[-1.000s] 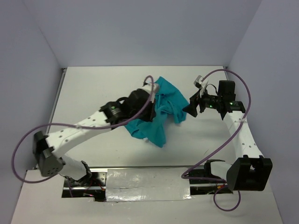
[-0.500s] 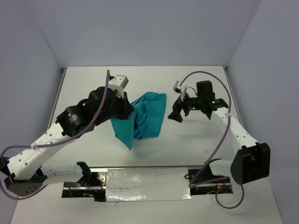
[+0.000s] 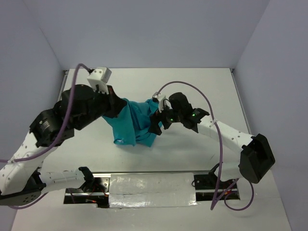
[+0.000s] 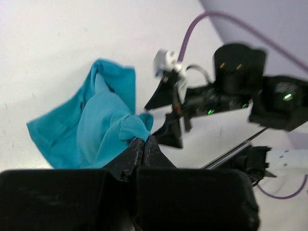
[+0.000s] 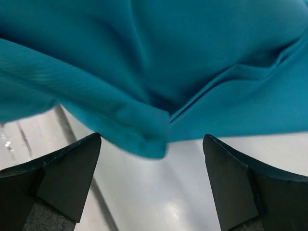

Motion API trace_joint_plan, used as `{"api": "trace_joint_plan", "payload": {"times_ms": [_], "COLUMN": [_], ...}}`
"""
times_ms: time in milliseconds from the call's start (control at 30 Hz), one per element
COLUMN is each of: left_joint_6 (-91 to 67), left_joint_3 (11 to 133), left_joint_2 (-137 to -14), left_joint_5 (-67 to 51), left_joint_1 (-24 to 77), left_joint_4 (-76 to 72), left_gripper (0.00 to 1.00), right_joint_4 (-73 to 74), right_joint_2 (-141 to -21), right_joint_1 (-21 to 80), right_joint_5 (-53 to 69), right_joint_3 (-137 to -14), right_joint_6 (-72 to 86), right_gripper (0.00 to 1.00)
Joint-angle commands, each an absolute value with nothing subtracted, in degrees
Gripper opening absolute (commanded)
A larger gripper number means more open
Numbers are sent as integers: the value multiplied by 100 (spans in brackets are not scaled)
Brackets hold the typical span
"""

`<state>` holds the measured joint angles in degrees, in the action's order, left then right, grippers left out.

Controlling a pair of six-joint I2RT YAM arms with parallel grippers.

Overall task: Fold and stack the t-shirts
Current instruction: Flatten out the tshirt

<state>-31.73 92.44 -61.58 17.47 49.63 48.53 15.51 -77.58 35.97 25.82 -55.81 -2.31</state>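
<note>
The teal t-shirt [image 3: 136, 124] hangs bunched from my left gripper [image 3: 119, 104] over the middle of the white table, and its lower folds trail on the surface. In the left wrist view my left gripper [image 4: 144, 140] is shut on a pinch of the t-shirt [image 4: 91, 122]. My right gripper [image 3: 157, 123] is at the cloth's right edge, and it also shows in the left wrist view as the right gripper [image 4: 168, 118]. In the right wrist view my right gripper [image 5: 151, 139] stands wide open, with a folded hem of the t-shirt [image 5: 159, 62] drooping just above and between its fingertips, not pinched.
Grey walls close the table [image 3: 202, 86] on the left, back and right. A metal rail with silver tape [image 3: 151, 195] runs along the near edge between the arm bases. Purple cables [image 3: 192, 91] loop above both arms.
My left arm swung left and lifted, dragging the t-shirt leftward with it. My right arm came in from the right to the cloth's edge, jaws open.
</note>
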Motion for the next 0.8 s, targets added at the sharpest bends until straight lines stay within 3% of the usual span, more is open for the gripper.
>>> {"api": "trace_joint_plan", "payload": {"times_ms": [0, 100, 367, 500, 667, 767], "left_joint_6": [-3173, -3138, -2927, -2717, -2663, -2628], "left_joint_3": [9729, 10115, 11108, 11723, 11821, 11734], "left_joint_2": [-5854, -5801, -6099, -6564, -6680, -6627], "left_joint_5": [1758, 1793, 1618, 1529, 1591, 1652], "left_joint_1": [4939, 4939, 4939, 4939, 4948, 4939], "left_joint_4": [4702, 4825, 4615, 4675, 4650, 4500], "left_gripper": [0, 0, 0, 0, 0, 0], "right_joint_4": [1037, 1308, 2618, 3120, 2700, 2191], "right_joint_2": [-7611, -7673, -7348, -6910, -6444, -6329], "right_joint_1": [3893, 3797, 3621, 3936, 4394, 4544], "right_joint_5": [2074, 2398, 5190, 5756, 5696, 5730], "right_joint_3": [-5668, -5879, -6275, -6170, -5880, -5845], "right_joint_6": [396, -147, -2819, -4417, -4676, -3817], "right_gripper": [94, 96, 95, 96, 95, 94]}}
